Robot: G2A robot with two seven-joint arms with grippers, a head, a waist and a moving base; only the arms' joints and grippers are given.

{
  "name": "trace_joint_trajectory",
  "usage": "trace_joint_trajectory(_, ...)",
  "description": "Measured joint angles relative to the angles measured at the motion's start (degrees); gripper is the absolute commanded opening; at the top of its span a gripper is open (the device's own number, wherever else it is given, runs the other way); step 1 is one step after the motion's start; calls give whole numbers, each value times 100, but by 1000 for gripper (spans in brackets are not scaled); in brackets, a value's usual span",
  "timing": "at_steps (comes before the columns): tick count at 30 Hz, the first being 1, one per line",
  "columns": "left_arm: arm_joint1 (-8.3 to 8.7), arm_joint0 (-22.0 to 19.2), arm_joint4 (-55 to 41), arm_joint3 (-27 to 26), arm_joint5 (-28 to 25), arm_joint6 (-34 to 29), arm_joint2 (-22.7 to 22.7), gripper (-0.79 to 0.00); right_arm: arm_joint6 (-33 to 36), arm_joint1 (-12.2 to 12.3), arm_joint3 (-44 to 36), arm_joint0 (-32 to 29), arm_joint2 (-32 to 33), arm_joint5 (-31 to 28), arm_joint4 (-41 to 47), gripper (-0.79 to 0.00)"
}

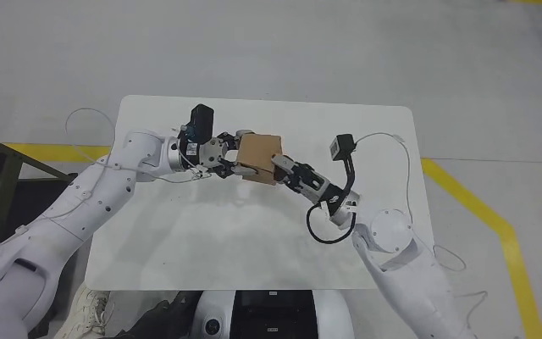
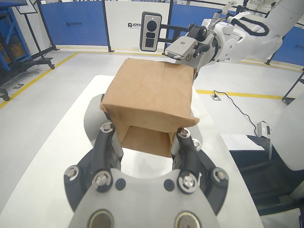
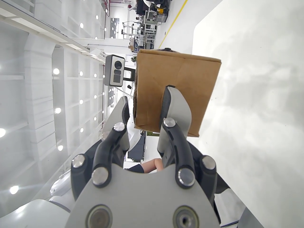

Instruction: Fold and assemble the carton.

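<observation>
1. And there was the left gripper (image 2: 146, 129), spread wide and clamped on the carton (image 2: 149, 91). Its fingers (image 2: 105, 138) hugged the outer side walls of the open end, one on each side.
2. That open end faced straight into the left wrist view. A top flap jutted out over the mouth, and the brown inside was plain to see.
3. Over at the far end was the right gripper (image 3: 146, 96), jaws parted and straddling the carton's upper edge. One finger (image 3: 173, 105) lay flat on the closed end face. The other sat just off the top panel, with a slim gap between them.
4. From the top view, the carton sat squarely between the two grippers, over the far half of the white table (image 1: 254, 246). It was held well above the tabletop.
5. Further out, a yellow floor line (image 1: 466, 193) ran past the table's edge beside the right arm.
</observation>
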Motion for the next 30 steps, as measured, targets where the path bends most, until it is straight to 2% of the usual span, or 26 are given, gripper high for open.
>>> trace_joint_trajectory(13, 11, 2, -41, 12, 0, 35, 12, -785, -51, 22, -75, -161, 325, -293, 278, -456)
trace_joint_trajectory(22, 8, -2, -53, -6, 0, -53, 33, -785, 167, -5, -93, -73, 176, -448, 454, -437)
trace_joint_trajectory(25, 0, -13, -81, 2, 0, -97, 51, -785, 230, -10, -92, -62, 124, -452, 468, -406)
trace_joint_trajectory(27, -7, -22, -105, 15, 0, -132, 66, -785, 201, -13, -62, -51, 131, -451, 470, -286)
trace_joint_trajectory(28, -12, -31, -127, 33, 0, -162, 76, -785, 148, -15, -33, -46, 164, -468, 495, -194)
trace_joint_trajectory(29, -16, -38, -149, 52, 0, -188, 85, -785, 105, -15, -8, -48, 202, -491, 527, -37)
trace_joint_trajectory(30, -20, -45, -176, 78, 0, -215, 93, -785, 63, -13, 19, -58, 249, -518, 560, 0)
